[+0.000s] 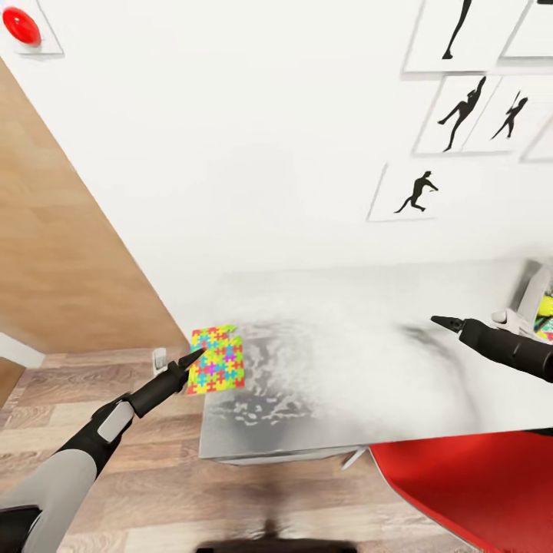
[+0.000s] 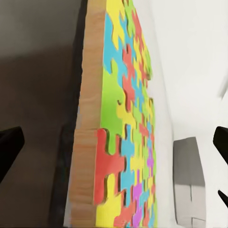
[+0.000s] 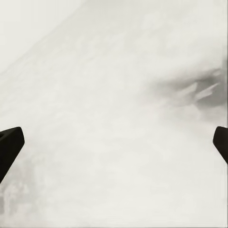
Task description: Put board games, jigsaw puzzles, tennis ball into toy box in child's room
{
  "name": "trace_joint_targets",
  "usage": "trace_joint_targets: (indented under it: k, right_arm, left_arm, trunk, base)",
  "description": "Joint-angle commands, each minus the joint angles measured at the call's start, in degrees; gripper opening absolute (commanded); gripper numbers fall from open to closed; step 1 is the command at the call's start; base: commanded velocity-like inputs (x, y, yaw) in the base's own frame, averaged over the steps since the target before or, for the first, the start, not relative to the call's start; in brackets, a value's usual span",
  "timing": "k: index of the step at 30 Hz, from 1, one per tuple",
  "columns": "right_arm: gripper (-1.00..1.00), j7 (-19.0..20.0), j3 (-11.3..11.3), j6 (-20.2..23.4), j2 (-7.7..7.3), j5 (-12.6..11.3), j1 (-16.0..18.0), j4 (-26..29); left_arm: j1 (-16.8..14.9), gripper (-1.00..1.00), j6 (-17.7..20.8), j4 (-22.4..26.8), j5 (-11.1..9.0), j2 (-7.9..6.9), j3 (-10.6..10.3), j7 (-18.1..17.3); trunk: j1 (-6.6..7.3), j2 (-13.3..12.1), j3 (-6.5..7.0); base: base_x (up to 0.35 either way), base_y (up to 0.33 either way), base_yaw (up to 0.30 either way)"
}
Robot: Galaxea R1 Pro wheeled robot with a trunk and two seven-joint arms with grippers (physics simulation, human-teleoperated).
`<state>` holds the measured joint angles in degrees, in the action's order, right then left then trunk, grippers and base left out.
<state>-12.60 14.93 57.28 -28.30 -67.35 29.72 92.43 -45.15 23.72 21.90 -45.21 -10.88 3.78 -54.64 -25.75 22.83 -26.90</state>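
I was going for a puzzle point(image 1: 216, 359) lying flat at the table's point(image 1: 369, 399) left edge. My left gripper point(image 1: 192, 360) hung at that edge, fingers spread wide with nothing held; next I judged it had to straddle the sheet's rim and close. The arm reached forward and low. My right gripper point(image 1: 442, 320) hovered wide open over bare tabletop, near the box point(image 1: 535, 286).

Left arm point(image 1: 57, 480): light grey shell at forearm, black wrist section with small grey inset panel. Left gripper point(image 1: 193, 357): black, tapering to slim pointed fingers. Right arm point(image 1: 511, 349): black tapered housing. Right gripper point(image 1: 439, 319): black, pointed. No cables, screws or markings discernible.
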Motion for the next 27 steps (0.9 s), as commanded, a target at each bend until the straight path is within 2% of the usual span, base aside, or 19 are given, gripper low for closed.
trace_joint_targets:
  k: [1,7,17,18,27]
  right_arm:
    - [1.0,-0.6,0.0,0.2,0.0,-0.6,0.1,0.0]
    - [1.0,-0.6,0.0,0.2,0.0,-0.6,0.1,0.0]
    - [1.0,-0.6,-0.1,0.2,0.06,-0.6,0.1,0.0]
    - [1.0,-0.6,-0.1,0.2,0.05,-0.6,0.1,0.0]
    - [1.0,-0.6,-0.5,0.2,0.08,-0.6,0.1,0.0]
  left_arm:
    - [0.0,1.0,0.5,0.0,-0.3,-0.01,0.1,-0.1]
    - [0.0,1.0,0.5,0.0,-0.3,0.03,0.1,-0.1]
    - [0.0,1.0,0.5,0.0,-0.3,-0.05,0.1,-0.1]
    - [0.0,-1.0,0.5,0.0,-0.3,-0.06,0.1,-0.1]
    - [0.0,-1.0,0.5,0.0,-0.3,-0.1,0.1,-0.1]
  trunk:
    - [-0.03,0.1,-0.06]
    - [-0.03,0.1,0.03]
    - [-0.03,0.1,0.06]
    - [-0.03,0.1,0.06]
    - [-0.03,0.1,0.07]
  base:
    - [0.0,0.0,-0.171]
    - [0.0,0.0,-0.114]
    - [0.0,0.0,-0.028]
    - [0.0,0.0,-0.009]
    - [0.0,0.0,-0.004]
